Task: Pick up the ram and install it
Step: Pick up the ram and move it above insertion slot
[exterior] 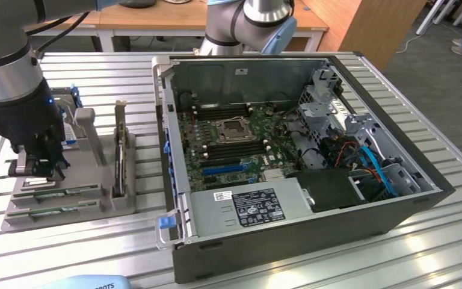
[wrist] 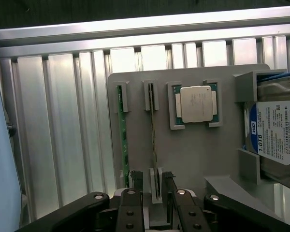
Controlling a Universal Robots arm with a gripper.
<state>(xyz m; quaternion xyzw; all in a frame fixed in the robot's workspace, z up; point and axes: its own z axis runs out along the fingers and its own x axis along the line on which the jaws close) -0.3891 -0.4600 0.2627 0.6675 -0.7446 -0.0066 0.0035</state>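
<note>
Two ram sticks stand on edge in slots of a grey holder (wrist: 193,159). In the wrist view one ram stick (wrist: 121,130) is green, and the other ram stick (wrist: 152,125) lies beside it, closer to a silver processor chip (wrist: 196,104). My gripper (wrist: 153,188) is open, with one black finger on each side of the near end of that second stick and not touching it. In the exterior view the gripper (exterior: 40,171) hangs over the holder (exterior: 94,208) at the left, just above the two ram sticks (exterior: 55,194).
An open computer case (exterior: 295,211) takes up the middle and right of the slatted metal table, its motherboard (exterior: 231,129) exposed with dark memory slots. A dark expansion card (exterior: 120,150) stands upright in the holder. A hard drive (wrist: 275,130) sits beside the processor.
</note>
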